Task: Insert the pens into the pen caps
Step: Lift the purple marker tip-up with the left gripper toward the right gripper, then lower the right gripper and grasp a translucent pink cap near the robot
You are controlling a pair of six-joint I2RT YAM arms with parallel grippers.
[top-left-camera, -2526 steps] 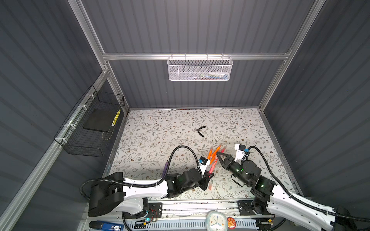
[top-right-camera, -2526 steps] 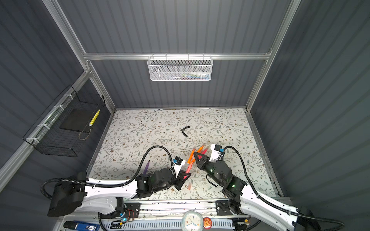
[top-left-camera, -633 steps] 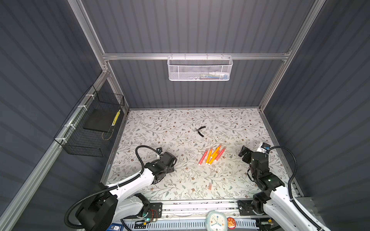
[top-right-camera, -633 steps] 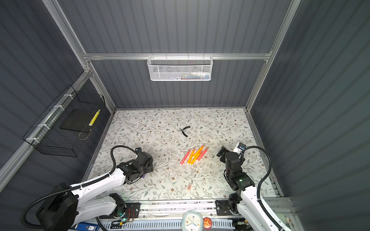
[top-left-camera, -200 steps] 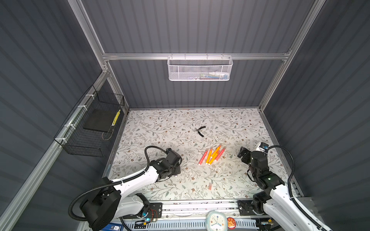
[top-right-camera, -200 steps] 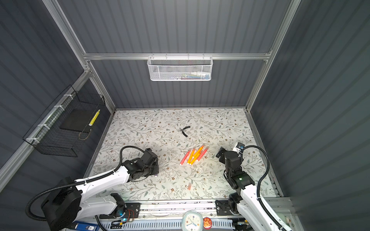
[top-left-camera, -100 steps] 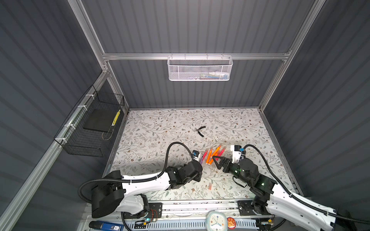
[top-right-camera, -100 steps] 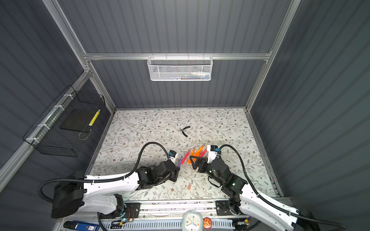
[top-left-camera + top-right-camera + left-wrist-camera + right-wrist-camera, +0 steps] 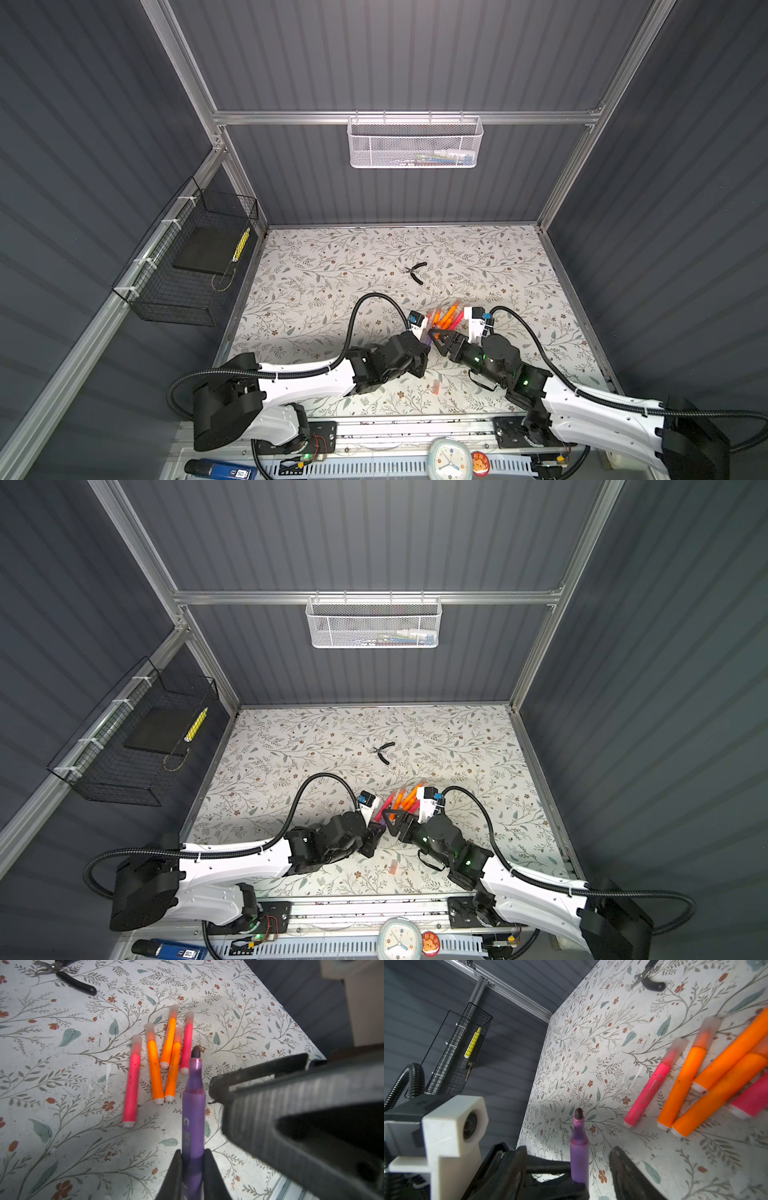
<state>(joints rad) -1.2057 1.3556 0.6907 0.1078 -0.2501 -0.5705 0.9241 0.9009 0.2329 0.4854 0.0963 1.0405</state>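
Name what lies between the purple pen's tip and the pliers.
Five capped orange and pink pens lie there, seen in the left wrist view.

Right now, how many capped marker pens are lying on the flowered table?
5, in one cluster: two slim pink-red pens at its edges, three orange pens between them. The purple pen in the left gripper is uncapped. None seems hidden.

The left gripper (image 9: pixel 192 1153), off to the side a second ago, now holds the purple pen (image 9: pixel 193 1105) just beside the incoming right gripper (image 9: pixel 437 337), whose jaws are wider open.
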